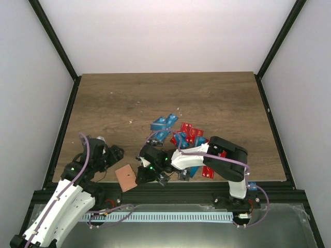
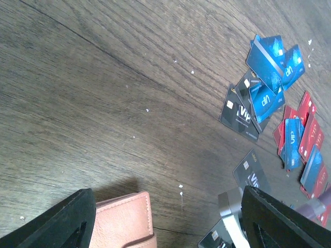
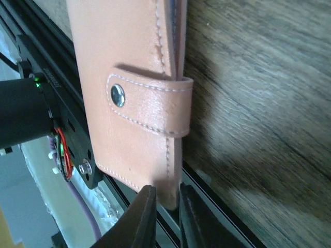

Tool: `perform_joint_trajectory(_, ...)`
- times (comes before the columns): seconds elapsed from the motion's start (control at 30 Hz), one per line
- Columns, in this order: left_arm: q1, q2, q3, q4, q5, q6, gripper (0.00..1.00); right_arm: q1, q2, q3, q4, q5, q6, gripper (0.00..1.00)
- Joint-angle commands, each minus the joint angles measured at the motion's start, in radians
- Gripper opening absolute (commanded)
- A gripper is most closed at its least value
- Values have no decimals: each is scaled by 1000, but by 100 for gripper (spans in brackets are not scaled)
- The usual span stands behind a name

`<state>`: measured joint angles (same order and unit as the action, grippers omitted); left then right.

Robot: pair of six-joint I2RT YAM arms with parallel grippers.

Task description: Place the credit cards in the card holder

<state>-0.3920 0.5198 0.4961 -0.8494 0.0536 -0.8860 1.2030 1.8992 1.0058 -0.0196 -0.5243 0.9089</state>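
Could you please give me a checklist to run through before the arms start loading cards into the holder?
1. Right gripper pinching the card holder at its edge: ok.
2. Snap strap undone: not ok, it is fastened.
3. Left gripper open and empty: ok.
4. Credit cards lying singly: not ok, several overlap.
5. Card holder fully on the table: not ok, it overhangs the near edge.
6. Any card already inside the holder: cannot tell.

Wood table (image 1: 155,93), white walls (image 1: 170,31), blk frame (image 1: 55,39)
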Motion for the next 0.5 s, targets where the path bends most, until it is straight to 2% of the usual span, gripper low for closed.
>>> perform_joint_trajectory(0.0,-4,-10,-2,25,3,-4,79,2,3,31,23,1,5,8)
perform_joint_trajectory(0.07,-4,-9,-11,38,12,-9,79,0,-4,24,41,-5,13,1)
perform_joint_trajectory(0.47,-35,83,-27,211,31,-30,75,-112,-159,-123,122,21,33,1)
